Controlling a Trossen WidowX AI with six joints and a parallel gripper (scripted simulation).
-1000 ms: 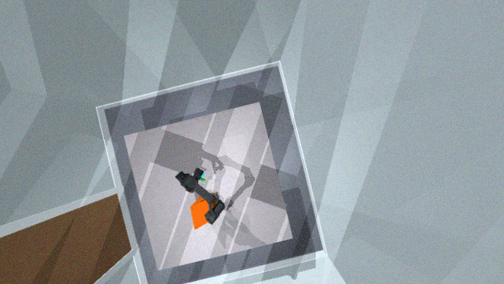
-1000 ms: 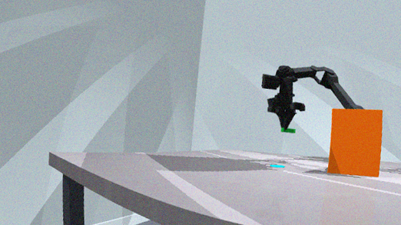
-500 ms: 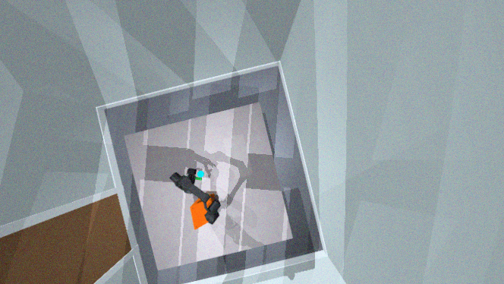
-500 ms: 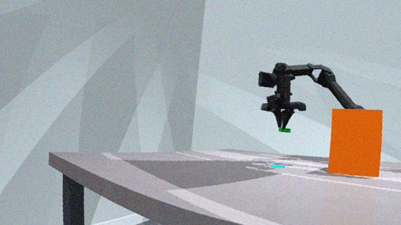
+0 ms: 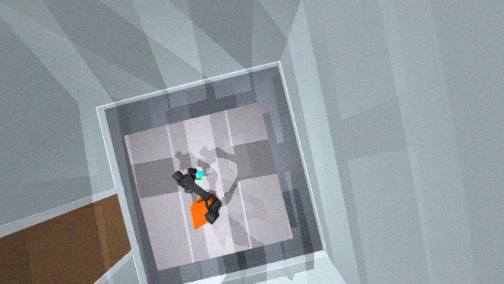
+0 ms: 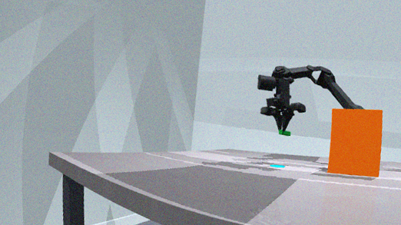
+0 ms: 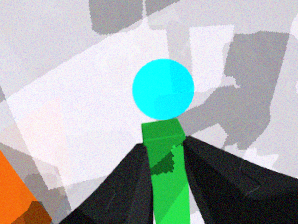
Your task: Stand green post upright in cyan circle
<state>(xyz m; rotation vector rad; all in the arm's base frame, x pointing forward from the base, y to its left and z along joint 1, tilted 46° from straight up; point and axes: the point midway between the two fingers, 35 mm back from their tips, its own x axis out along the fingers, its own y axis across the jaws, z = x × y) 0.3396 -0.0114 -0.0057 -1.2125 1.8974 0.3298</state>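
The green post [image 5: 198,178] [image 6: 285,133] [image 7: 171,200] is held lying level, well above the table. My gripper [image 6: 282,131] [image 7: 164,149] points down and is shut on the post, which sticks out to one side of the fingertips. The cyan circle [image 5: 200,174] [image 6: 277,166] [image 7: 163,89] lies flat on the table below the post. In the wrist view the circle shows just beyond the post's far end. In the top view the fingertips are hidden under the arm.
An orange block [image 5: 199,216] [image 6: 355,143] [image 7: 12,195] stands upright on the table [image 6: 240,195] beside the arm's lower part. The arm reaches over past it. Shadows of the arm fall across the table near the circle.
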